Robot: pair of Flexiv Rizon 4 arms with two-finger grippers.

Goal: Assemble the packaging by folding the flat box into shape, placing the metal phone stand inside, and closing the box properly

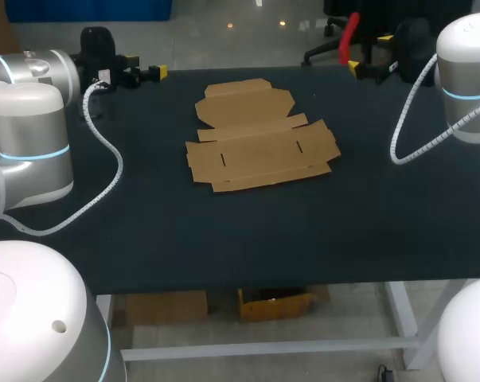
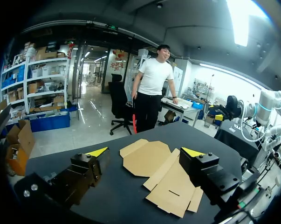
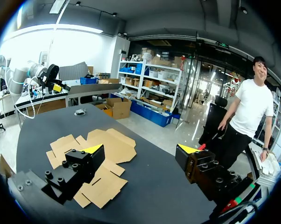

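Observation:
A flat, unfolded brown cardboard box [image 1: 259,137] lies on the dark table [image 1: 224,239] a little behind its middle. In the left wrist view the box [image 2: 163,175] is ahead of my left gripper [image 2: 146,151] and toward my right arm. From the right wrist the box [image 3: 96,161] shows beside and under one finger. My left gripper [image 1: 154,73] hovers open at the far left corner, well clear of the box. My right gripper [image 1: 359,68] hangs open at the far right edge, also shown as [image 3: 140,148]. The metal phone stand is in view.
My left arm's white cable [image 1: 104,151] loops over the table's left side. Across the table, my right arm [image 2: 266,107] shows in the left wrist view, and my left arm [image 3: 33,77] in the right wrist view.

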